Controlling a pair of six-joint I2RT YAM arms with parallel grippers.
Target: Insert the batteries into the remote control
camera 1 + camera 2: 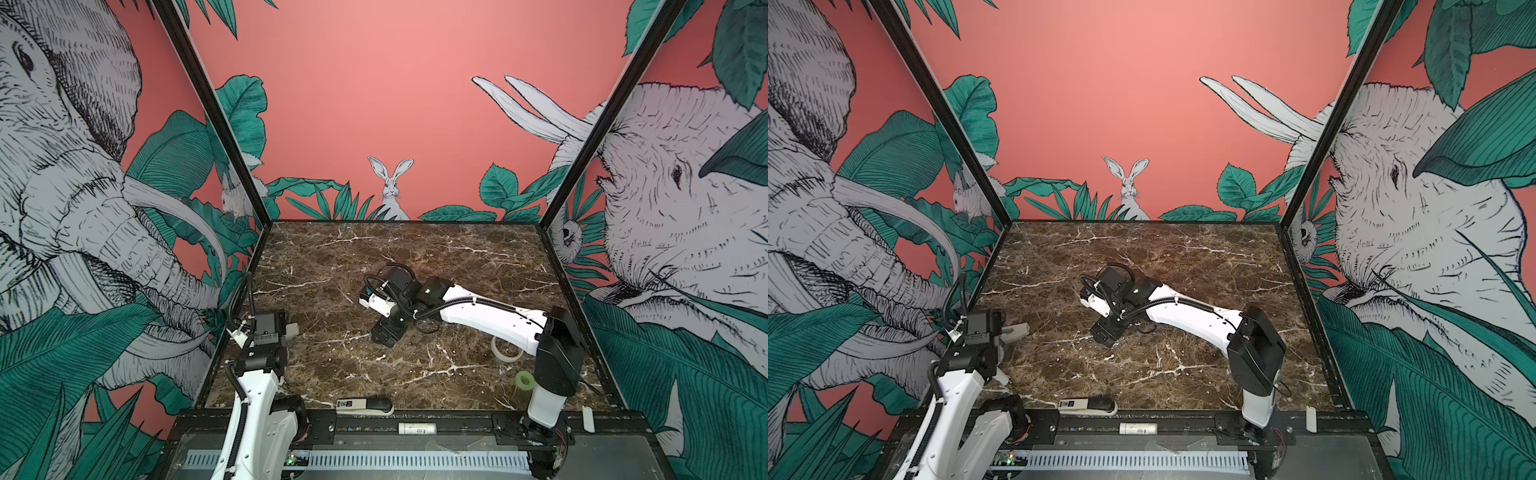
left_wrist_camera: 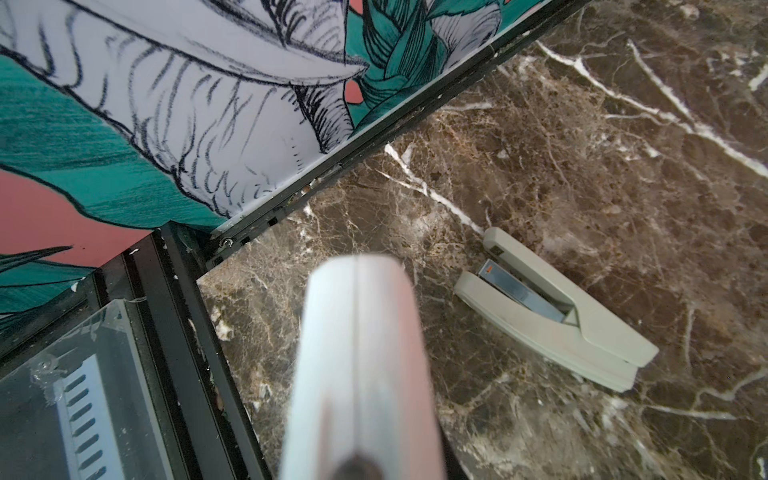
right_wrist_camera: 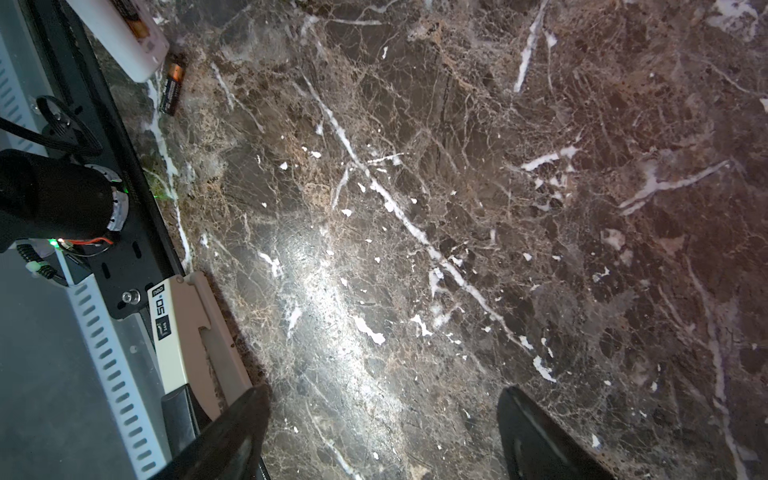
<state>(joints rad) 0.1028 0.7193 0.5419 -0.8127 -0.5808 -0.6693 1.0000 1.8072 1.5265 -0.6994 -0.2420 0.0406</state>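
The surface (image 1: 374,249) is a polished slab of dark brown marble shot through with thin white veins, and it glares under the light in the right wrist view. The right end effector (image 3: 384,392) hangs low over a bare stretch of the stone near the middle, its two dark, tapered fingers spread wide apart with nothing between them. The left end effector (image 2: 357,332) sits near the front left corner, its fingers closed on a pale, smooth, round-tipped object with a thin seam along it. The remote control (image 3: 124,41) is seen in the right wrist view, as the rounded end of a smooth white bar close to the black front rail. One of the batteries (image 3: 172,87), a slim black cylinder with a copper band at one end, lies flat on the stone just off that rounded end; a second copper-and-black cylinder shows within the bar's body. A white-and-black stapler (image 1: 365,405) with a printed label lies along the front edge. The left wrist view shows a matte beige stapler-shaped tool (image 2: 557,311) with its two long arms parted. A white tape roll (image 1: 505,351) and a smaller green roll (image 1: 524,380) lie flat near the right arm's base.
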